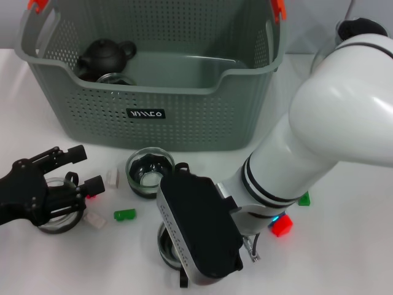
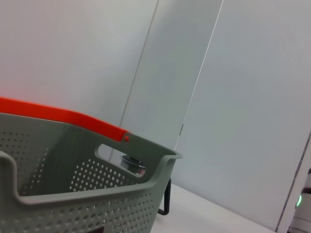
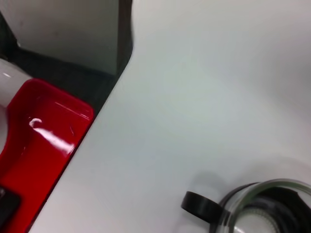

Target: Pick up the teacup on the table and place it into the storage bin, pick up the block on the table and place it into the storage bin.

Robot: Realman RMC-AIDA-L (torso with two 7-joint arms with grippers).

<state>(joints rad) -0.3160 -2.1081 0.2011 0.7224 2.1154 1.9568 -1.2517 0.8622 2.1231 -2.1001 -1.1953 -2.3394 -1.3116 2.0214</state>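
Observation:
The grey-green storage bin (image 1: 184,117) stands at the back of the table; its rim and orange handle clip also fill the left wrist view (image 2: 97,194). A glass teacup (image 1: 149,172) sits just in front of it. A second glass teacup (image 1: 58,215) lies under my left gripper (image 1: 86,169), which is open near the table's left edge. A third teacup (image 1: 167,247) is half hidden beneath my right arm's black wrist housing (image 1: 196,233) and shows in the right wrist view (image 3: 265,208). Blocks lie around: white (image 1: 112,178), green (image 1: 124,214), red (image 1: 281,226).
A black teapot (image 1: 105,56) and a glass piece sit inside the bin's left end. Another white block (image 1: 95,219) and a green block (image 1: 304,198) lie on the table. A glossy red object (image 3: 43,145) fills one side of the right wrist view.

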